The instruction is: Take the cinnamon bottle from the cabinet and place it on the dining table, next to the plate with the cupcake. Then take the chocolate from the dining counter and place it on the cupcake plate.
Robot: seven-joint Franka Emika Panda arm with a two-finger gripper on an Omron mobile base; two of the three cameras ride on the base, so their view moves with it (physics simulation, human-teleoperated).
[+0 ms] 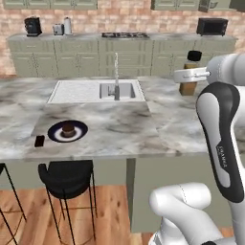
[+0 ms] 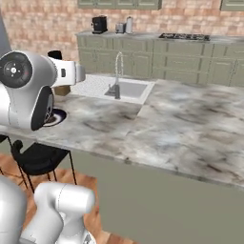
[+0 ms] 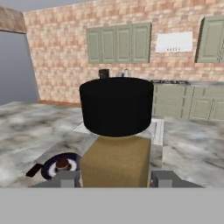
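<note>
The arm (image 1: 217, 129) is glossy white with rounded, tube-like links and bulging elbow housings. A long dark grey panel runs down one link, edged in white, with small pale lettering printed along it. The lower links (image 2: 57, 209) are smooth white cylinders with soft grey shading at the seams. One joint ends in a round dark cap (image 2: 15, 69) with a ring of small pale dots around a centre mark. The pincer (image 3: 117, 178) has two small grey, blocky finger tips (image 3: 70, 178).

cupcake (image 1: 68, 128) on plate (image 1: 79, 134) | chocolate (image 1: 39, 140) left | sink (image 1: 117, 90) behind
</note>
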